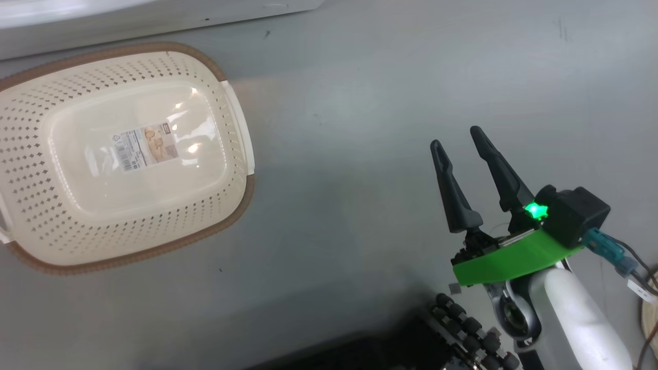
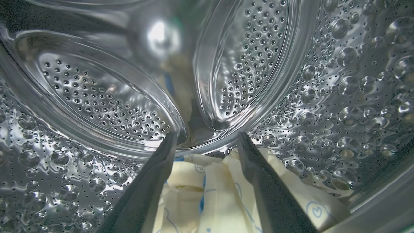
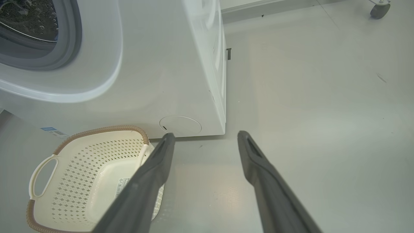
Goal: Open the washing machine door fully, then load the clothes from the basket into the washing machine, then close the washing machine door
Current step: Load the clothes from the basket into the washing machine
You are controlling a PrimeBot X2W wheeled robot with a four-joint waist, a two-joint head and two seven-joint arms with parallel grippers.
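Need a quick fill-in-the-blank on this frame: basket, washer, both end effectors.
1. The basket is ____ of clothing.
2. Inside the washing machine, the left end effector sits open within the perforated steel ____.
3. The clothes lying under it are mostly pale ____.
4. The right end effector hangs open over the bare grey ____.

Missing words: empty; drum; yellow; floor.

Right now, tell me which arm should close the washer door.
Probably right: the right gripper hangs open over the floor, free, while the left gripper is inside the drum above the clothes.
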